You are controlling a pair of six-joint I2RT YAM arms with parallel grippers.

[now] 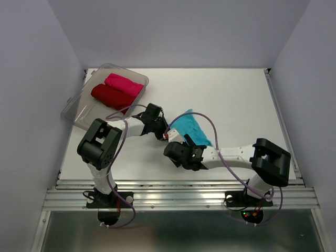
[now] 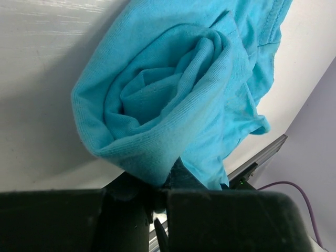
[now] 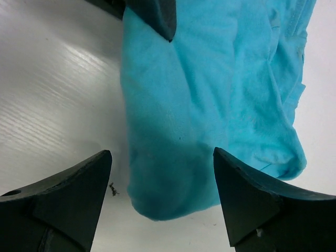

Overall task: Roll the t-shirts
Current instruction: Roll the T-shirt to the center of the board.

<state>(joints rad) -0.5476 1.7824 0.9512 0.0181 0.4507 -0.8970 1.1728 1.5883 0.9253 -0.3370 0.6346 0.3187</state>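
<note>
- turquoise t-shirt [image 2: 173, 100]: rolled into a loose tube, lying on the white table [image 1: 236, 100] about mid-table, between the two wrists; spiral of layers visible at the end facing the left wrist camera
- roll is not tight: outer layer sags and a hem flap hangs free on the far side
- left gripper [image 2: 157, 186]: jaws pressed together, pinching the outer fold of the turquoise roll at its near end; cloth comes straight out of the jaws
- right gripper [image 3: 161, 152]: fingers spread wide, one tip on each side of the roll's other end; holds nothing, and whether the tips touch the cloth is unclear
- a dark fingertip at the top of the right wrist view is probably the left gripper's, sitting on the shirt edge
- dark red t-shirt [image 1: 107, 96] and bright pink t-shirt [image 1: 124, 84]: both rolled, side by side and touching, inside the clear plastic tub [image 1: 76, 113] at the far left corner, close beside the left arm
- step in hand (judgement): finishing or securing the turquoise roll, one end pinned and the other free
- to do it well: keep the left pinch firm so the layers don't unwind; close the right fingers across the whole tube, not only the outer layer; tuck the loose hem under before lifting; raise both ends level
- risk: a one-ended lift lets the spiral telescope open
</note>
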